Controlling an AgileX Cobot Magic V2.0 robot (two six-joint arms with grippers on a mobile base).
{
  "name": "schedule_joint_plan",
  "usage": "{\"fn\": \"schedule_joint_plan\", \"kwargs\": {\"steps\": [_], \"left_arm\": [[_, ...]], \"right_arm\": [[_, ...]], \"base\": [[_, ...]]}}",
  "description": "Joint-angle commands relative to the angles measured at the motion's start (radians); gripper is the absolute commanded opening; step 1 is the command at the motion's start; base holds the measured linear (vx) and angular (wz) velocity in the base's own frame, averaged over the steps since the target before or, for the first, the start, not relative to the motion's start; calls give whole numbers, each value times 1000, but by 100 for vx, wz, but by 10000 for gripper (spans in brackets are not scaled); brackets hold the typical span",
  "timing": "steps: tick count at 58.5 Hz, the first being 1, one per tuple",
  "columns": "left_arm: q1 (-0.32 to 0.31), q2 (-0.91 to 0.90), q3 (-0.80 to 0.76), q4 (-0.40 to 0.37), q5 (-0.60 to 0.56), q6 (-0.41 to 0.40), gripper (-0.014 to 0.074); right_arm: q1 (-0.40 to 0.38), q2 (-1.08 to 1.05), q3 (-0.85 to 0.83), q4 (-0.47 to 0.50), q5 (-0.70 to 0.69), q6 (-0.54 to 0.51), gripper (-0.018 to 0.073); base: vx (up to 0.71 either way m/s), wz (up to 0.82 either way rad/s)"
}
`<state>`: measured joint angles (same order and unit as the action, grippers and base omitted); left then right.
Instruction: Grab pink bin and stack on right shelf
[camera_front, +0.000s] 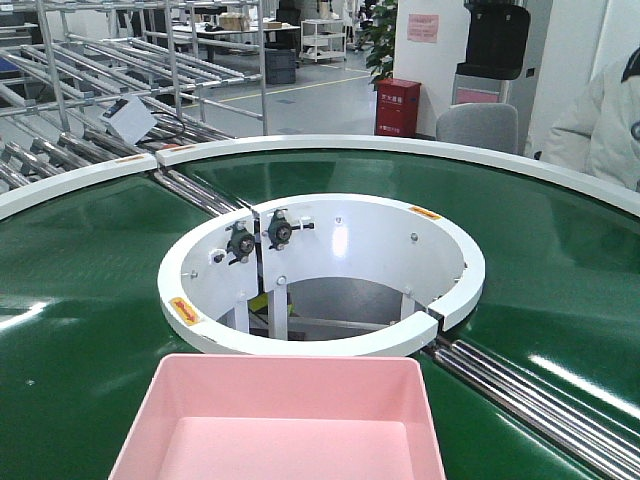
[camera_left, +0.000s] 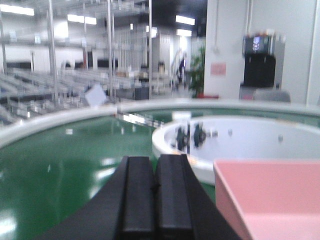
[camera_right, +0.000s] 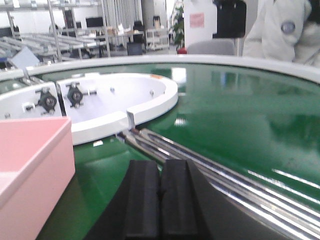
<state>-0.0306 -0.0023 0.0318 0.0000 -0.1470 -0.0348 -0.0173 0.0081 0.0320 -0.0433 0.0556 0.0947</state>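
Note:
The pink bin (camera_front: 285, 420) sits empty on the green conveyor belt (camera_front: 80, 290) at the bottom centre of the front view, just in front of the white inner ring. In the left wrist view the pink bin (camera_left: 272, 195) lies to the right of my left gripper (camera_left: 155, 165), whose black jaws are pressed together with nothing between them. In the right wrist view the pink bin (camera_right: 30, 160) lies to the left of my right gripper (camera_right: 161, 167), also shut and empty. Neither gripper touches the bin. The right shelf is out of view.
A white inner ring (camera_front: 330, 270) with bearing mounts borders an opening in the belt. Steel rollers (camera_front: 530, 395) cross the belt at the right. A white outer rim (camera_front: 400, 148) edges the conveyor. A person in a white coat (camera_front: 600, 120) stands at the far right; metal racks (camera_front: 120, 60) stand behind.

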Motion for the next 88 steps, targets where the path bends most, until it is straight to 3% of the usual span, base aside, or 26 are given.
{"fn": "schedule_joint_plan", "kwargs": {"steps": [1, 9, 12, 18, 30, 44, 51, 56, 60, 67, 75, 80, 88], "left_arm": [[2, 20, 4, 0, -119, 2, -5], [2, 20, -7, -6, -271, 1, -5], [2, 21, -39, -6, -272, -3, -5], [2, 60, -206, 0, -107, 3, -5], [2, 324, -573, 0, 267, 7, -4], [2, 596, -639, 32, 286, 44, 36], [2, 690, -639, 31, 282, 62, 135], [-1, 748, -639, 29, 278, 62, 255], [-1, 787, -637, 29, 272, 62, 375], [-1, 837, -636, 26, 263, 57, 511], [-9, 891, -642, -20, 233, 26, 533], [-36, 938, -678, -24, 262, 28, 532], [-100, 1071, -801, -24, 363, 62, 532]], "right_arm": [[-5, 18, -7, -1, -113, -6, -11], [-5, 31, -119, 2, -84, -6, -11], [-5, 61, -199, 1, -31, -6, -11], [-5, 169, -354, -3, 69, -6, -11], [-5, 449, -593, -7, 70, -6, -11], [-5, 706, -648, -6, 68, -5, 9], [-5, 773, -648, -6, 44, -6, 73], [-5, 813, -648, -6, 19, -6, 156], [-5, 841, -648, -6, 11, -6, 246], [-5, 876, -643, -6, 8, -6, 431], [-3, 946, -643, 81, 23, 24, 561], [19, 1016, -691, 101, 109, -2, 554], [144, 1189, -878, 100, 348, -48, 517]], "base": [[0, 0], [0, 0], [0, 0], [0, 0], [0, 0], [0, 0], [0, 0], [0, 0], [0, 0], [0, 0], [0, 0], [0, 0], [0, 0]]}}
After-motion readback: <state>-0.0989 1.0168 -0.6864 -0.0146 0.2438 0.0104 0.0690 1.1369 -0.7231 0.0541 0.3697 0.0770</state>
